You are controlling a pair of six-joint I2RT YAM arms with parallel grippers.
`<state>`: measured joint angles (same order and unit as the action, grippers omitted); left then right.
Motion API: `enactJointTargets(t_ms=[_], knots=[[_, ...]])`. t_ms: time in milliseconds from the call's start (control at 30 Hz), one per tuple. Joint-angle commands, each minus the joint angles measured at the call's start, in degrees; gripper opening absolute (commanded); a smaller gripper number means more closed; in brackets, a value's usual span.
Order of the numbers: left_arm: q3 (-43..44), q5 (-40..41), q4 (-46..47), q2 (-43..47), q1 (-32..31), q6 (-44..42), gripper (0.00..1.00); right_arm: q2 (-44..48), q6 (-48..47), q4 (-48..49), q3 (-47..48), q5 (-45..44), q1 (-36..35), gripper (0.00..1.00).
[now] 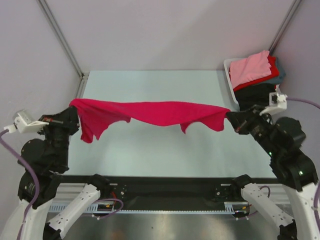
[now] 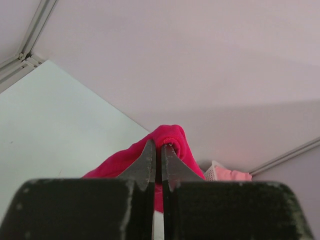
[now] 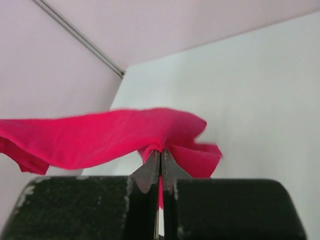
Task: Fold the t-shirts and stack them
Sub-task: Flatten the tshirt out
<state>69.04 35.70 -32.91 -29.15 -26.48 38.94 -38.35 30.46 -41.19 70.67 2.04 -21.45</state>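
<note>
A pale table [image 1: 160, 155] is seen, walled in grey. Above it the crimson t-shirt [image 1: 155, 112] is held stretched, its ends clamped by the left gripper [image 1: 74, 112] and right gripper [image 1: 231, 118], arms spread apart.

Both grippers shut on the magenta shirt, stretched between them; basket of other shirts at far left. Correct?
No: the basket sits at the far right, per the top external view. Left gripper and right gripper are shut on the magenta shirt, stretched between them.
</note>
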Motion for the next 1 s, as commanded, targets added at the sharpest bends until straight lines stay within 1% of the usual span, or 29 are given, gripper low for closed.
enactJointTargets(t_ms=[0,67,133,167,200,233,267,300,333,367,400,433,467,500,533,567,600,633,667,700,733,767,833,867,933,967], knots=[[0.6,-2.3,-3.3,1.5,0.5,-0.3,0.0,4.2,1.7,-4.2,0.2,-2.0,0.3,0.0],[-0.3,-2.7,-3.6,0.2,0.5,0.3,0.0,5.1,1.6,-4.3,-1.0,-5.9,0.4,0.0],[-1.6,-3.4,-3.4,-2.0,0.5,1.0,0.01,4.6,1.4,-3.6,-3.4,-7.7,0.3,0.0],[-2.4,-3.4,-2.9,-3.0,0.5,1.9,0.0,4.0,1.1,-3.1,-4.7,-9.7,0.4,0.0],[-3.5,-3.4,-2.2,-6.1,0.5,2.4,0.01,1.9,0.9,-1.0,-5.9,-10.6,0.3,0.0],[-6.3,-3.5,-1.0,-7.6,0.5,3.1,0.0,0.5,0.7,0.6,-8.9,-11.3,0.4,0.0],[-7.9,-3.4,1.6,-9.6,0.5,5.0,0.01,-1.7,1.2,1.8,-10.2,-12.7,0.4,0.0],[-9.7,-3.4,3.3,-11.4,0.5,6.1,0.01,-6.0,1.5,4.6,-11.1,-12.6,1.1,0.0],[-13.1,-3.4,4.9,-15.7,0.6,7.1,0.01,-8.8,1.9,6.5,-13.1,-12.2,1.8,0.0],[-14.5,-3.4,8.1,-18.0,0.9,10.2,0.01,-11.4,2.1,8.4,-13.7,-10.5,2.5,0.0],[-15.8,-3.4,9.8,-20.4,1.3,11.6,0.0,-16.4,3.2,11.7,-14.2,-9.5,5.3,0.0],[-17.5,-4.0,13.2,-25.6,2.0,12.6,0.0,-18.8,4.1,13.4,-14.2,-8.4,7.0,0.0],[-18.0,-4.4,14.6,-28.1,3.4,14.9,0.0,-21.0,5.0,14.9,-14.3,-5.9,9.1,0.01],[-18.1,-5.5,15.8,-31.1,4.2,16.1,0.01,-23.6,6.7,18.0,-14.4,-4.5,10.9,0.17],[-17.8,-6.2,16.8,-33.7,5.2,17.2,0.05,-27.5,7.7,19.0,-14.2,-3.0,14.7,0.33],[-17.3,-7.6,18.6,-38.9,7.3,17.6,0.09,-29.7,8.6,19.5,-13.0,-0.2,16.4,0.48],[-16.5,-11.8,19.9,-41.2,8.3,16.4,0.2,-31.3,9.6,19.4,-12.4,0.8,17.8,0.67],[-14.1,-14.1,21.2,-43.3,9.2,14.9,0.28,-33.6,9.7,19.2,-12.0,1.5,19.8,0.73],[-12.6,-16.5,21.0,-47.4,11.0,12.3,0.47,-34.2,9.6,19.0,-11.8,1.1,20.0,0.78],[-10.1,-19.2,20.4,-48.9,11.5,11.6,0.54,-34.4,8.8,19.3,-12.3,0.4,20.0,0.81],[-9.2,-19.6,19.2,-50.2,11.7,11.3,0.61,-34.5,8.2,19.7,-13.1,0.0,20.1,0.81],[-8.6,-19.7,18.8,-51.6,11.8,10.5,0.74,-34.2,7.8,20.4,-13.9,-0.4,20.1,0.81],[-8.5,-19.5,18.5,-52.2,11.7,10.1,0.85,-33.5,7.5,21.1,-17.1,-0.6,20.2,0.79],[-8.7,-19.0,18.3,-52.2,11.7,10.1,0.92,-32.6,7.8,21.9,-18.6,-0.8,20.3,0.78],[-9.4,-16.6,17.6,-51.5,11.7,10.1,0.95,-31.6,8.3,22.3,-22.6,-1.9,20.2,0.73],[-9.9,-15.8,17.6,-51.1,11.8,10.0,0.95,-30.4,10.2,21.8,-23.8,-3.7,20.4,0.71]])
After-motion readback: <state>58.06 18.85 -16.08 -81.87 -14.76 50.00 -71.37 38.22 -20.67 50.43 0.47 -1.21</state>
